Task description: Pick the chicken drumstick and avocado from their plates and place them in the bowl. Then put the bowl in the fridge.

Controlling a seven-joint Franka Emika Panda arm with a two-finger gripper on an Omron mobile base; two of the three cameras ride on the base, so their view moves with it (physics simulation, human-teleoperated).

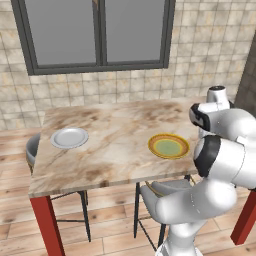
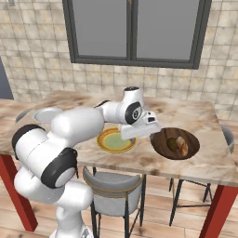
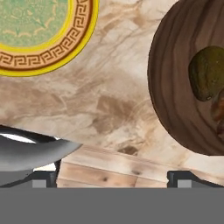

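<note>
The dark brown bowl (image 2: pixel 161 149) stands on the marble table right of the yellow-rimmed plate (image 2: pixel 116 139). In it lie the dark green avocado (image 2: pixel 173 142) and, just right of it, the golden-brown chicken drumstick (image 2: pixel 182 148). My gripper (image 2: pixel 141 135) hangs over the table's front edge between plate and bowl, open, with nothing between its fingers. The hand view has the bowl (image 3: pixel 170 87) at the right holding the avocado (image 3: pixel 208 74) and a sliver of drumstick (image 3: pixel 218 109), the yellow plate (image 3: pixel 43 52) at top left, my gripper (image 3: pixel 111 178) at the bottom. The white-grey plate (image 1: pixel 69 137) and the yellow plate (image 1: pixel 168 146) are bare.
The table (image 1: pixel 115 150) has red legs and stands before a tiled wall with a window. A grey-seated stool (image 2: pixel 114 190) is tucked under the front edge, right below my hand. Further chairs stand at the table's ends (image 1: pixel 32 150) (image 2: pixel 228 135).
</note>
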